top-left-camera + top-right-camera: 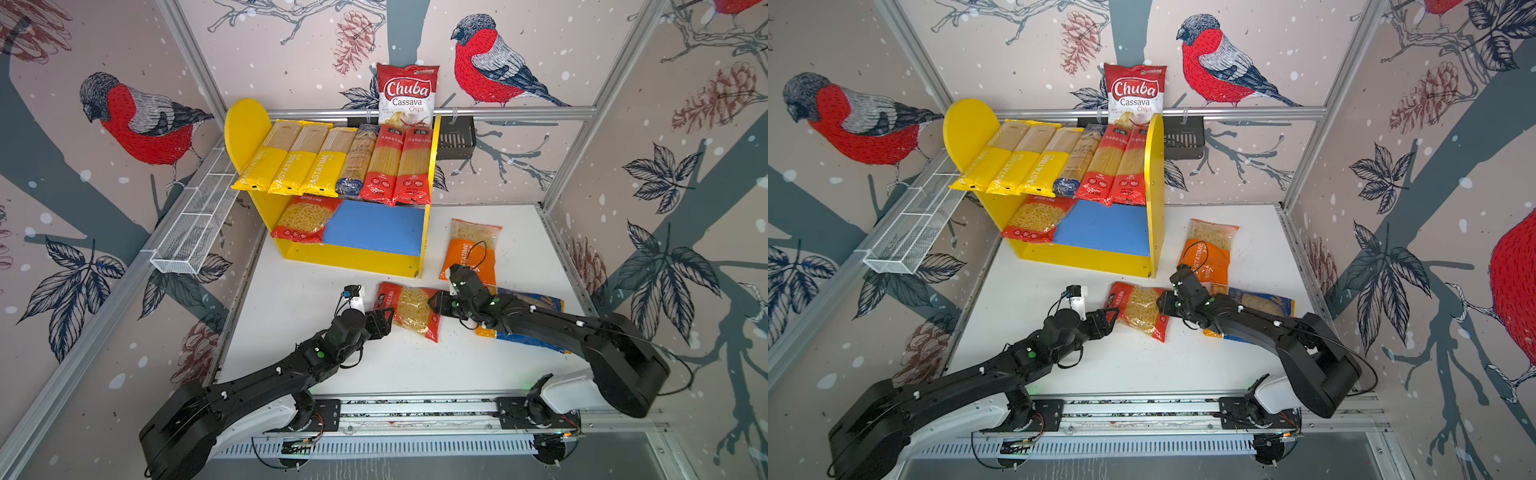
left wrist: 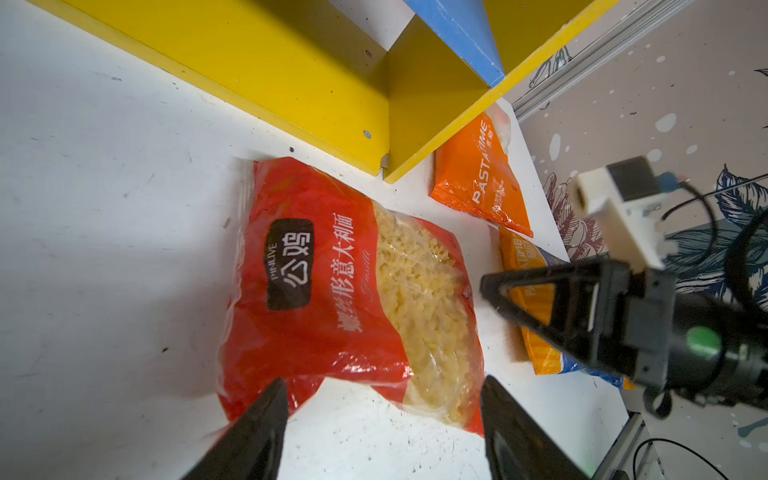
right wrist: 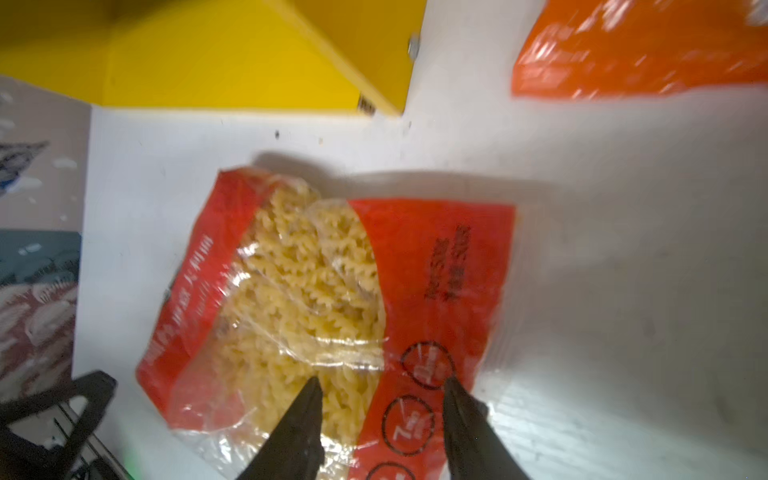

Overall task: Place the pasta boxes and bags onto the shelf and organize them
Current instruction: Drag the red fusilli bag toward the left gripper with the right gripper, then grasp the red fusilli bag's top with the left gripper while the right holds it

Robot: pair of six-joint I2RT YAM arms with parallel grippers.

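Jaws apart; red bag [image 2: 316, 291] logo [image 2: 291, 264] legible

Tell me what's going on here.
Two arms are stocking the shelf with pasta. Six spaghetti packs fill the top board and one red bag lies on the lower one. The left gripper and right gripper are open at opposite ends of a second red bag on the table. An orange bag and a blue-orange bag wait there too.

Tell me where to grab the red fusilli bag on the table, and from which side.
Probably its thin edge facing the left gripper, coming low from the left: the red fusilli bag lies flat, that edge sits between open jaws, and its middle bulges.
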